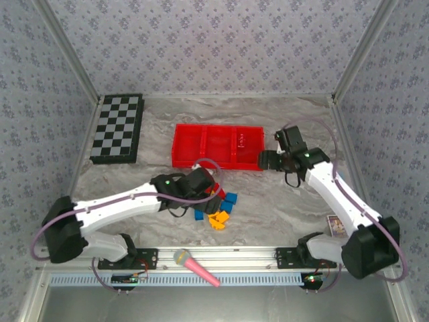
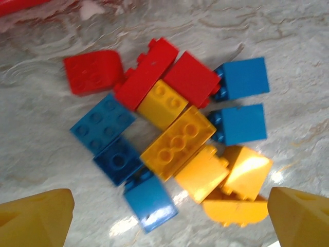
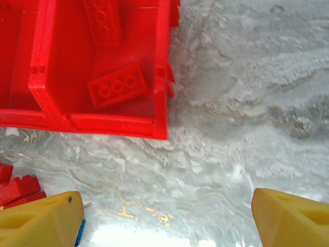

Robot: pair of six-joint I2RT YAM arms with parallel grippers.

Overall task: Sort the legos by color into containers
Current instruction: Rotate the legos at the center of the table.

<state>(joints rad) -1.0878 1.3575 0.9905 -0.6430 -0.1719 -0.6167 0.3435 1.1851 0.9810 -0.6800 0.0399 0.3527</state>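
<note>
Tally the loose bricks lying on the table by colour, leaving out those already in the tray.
Red bricks: 3
Blue bricks: 5
Yellow-orange bricks: 5
Total: 13

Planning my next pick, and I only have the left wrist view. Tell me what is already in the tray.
Observer: Two red bricks lie in the right-end compartment of the red tray.
Operator: Give me the other arm's position.
Observer: The right pincer hangs open and empty over bare table, just off the tray's right end.
</note>
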